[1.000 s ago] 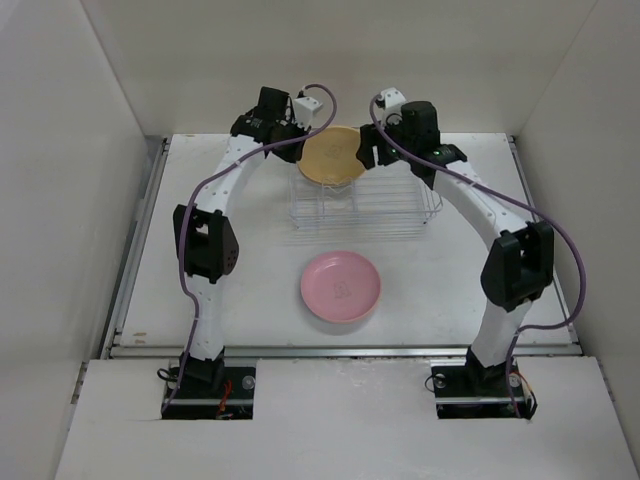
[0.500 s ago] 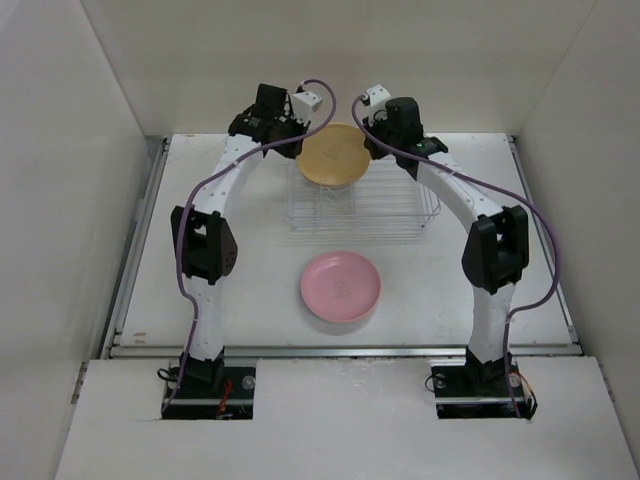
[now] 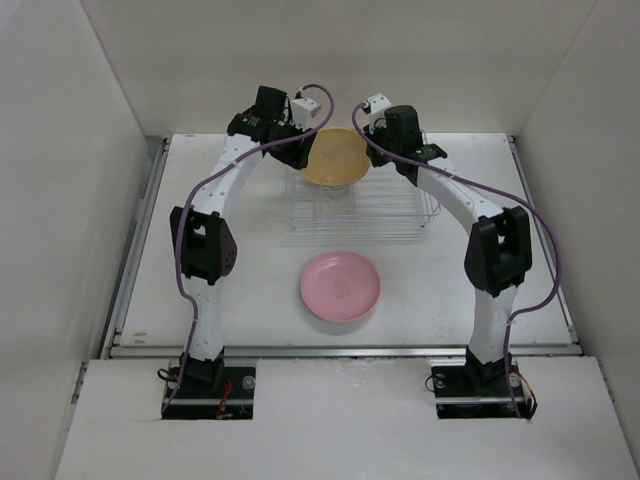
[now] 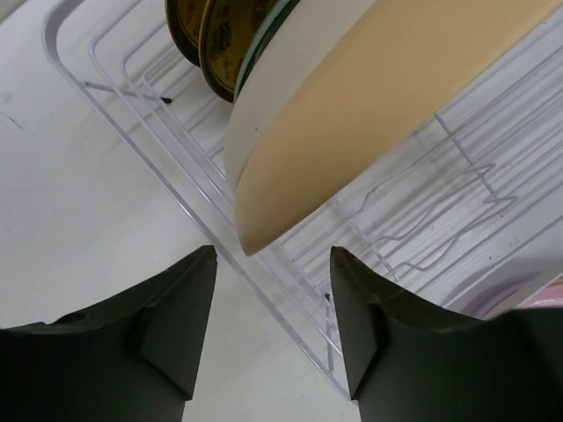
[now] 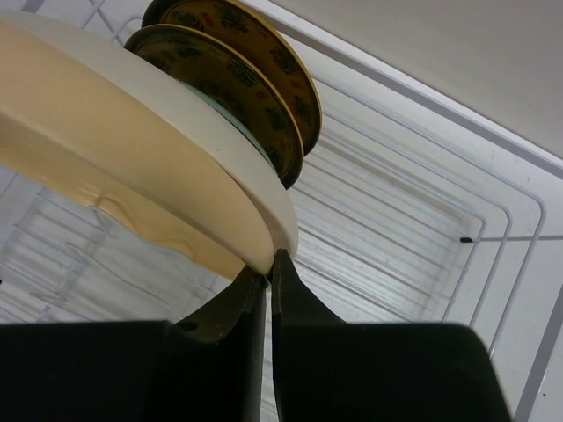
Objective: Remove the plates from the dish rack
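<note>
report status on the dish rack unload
Left gripper open by yellow-orange plate, not touching. Right gripper all but shut, tips at rim of cream plate. Pink plate on table, others in dish rack. Nothing blocking.

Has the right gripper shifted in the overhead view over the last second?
Yes. The right gripper moved left relative to the dish rack, up to the yellow plate and its right edge.

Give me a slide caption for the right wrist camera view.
Right gripper, fingers almost together, at the rims of the yellow-orange plate and cream plate standing in the dish rack.
</note>
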`<action>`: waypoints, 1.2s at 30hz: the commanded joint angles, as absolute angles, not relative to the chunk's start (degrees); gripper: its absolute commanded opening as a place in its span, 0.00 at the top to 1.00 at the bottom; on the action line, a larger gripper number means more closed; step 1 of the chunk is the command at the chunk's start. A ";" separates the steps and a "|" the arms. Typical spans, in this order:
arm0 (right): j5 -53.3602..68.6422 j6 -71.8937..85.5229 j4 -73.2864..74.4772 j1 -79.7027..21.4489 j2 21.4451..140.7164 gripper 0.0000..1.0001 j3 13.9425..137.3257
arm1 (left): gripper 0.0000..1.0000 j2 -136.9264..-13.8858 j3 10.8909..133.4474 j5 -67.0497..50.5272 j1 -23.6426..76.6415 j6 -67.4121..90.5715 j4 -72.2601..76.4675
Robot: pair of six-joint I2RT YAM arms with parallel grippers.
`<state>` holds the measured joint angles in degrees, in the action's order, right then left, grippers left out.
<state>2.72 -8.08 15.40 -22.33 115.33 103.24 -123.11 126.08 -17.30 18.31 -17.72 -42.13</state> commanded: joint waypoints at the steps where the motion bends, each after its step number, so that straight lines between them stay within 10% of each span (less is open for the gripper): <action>1: 2.11 -5.27 8.71 -23.29 109.08 1.00 102.31 | 0.48 -119.27 129.28 -17.67 18.46 -15.92 -45.51; 36: 3.50 -5.36 15.18 -24.87 101.61 1.00 101.78 | 0.44 -119.97 121.46 -14.24 11.34 -8.00 -47.81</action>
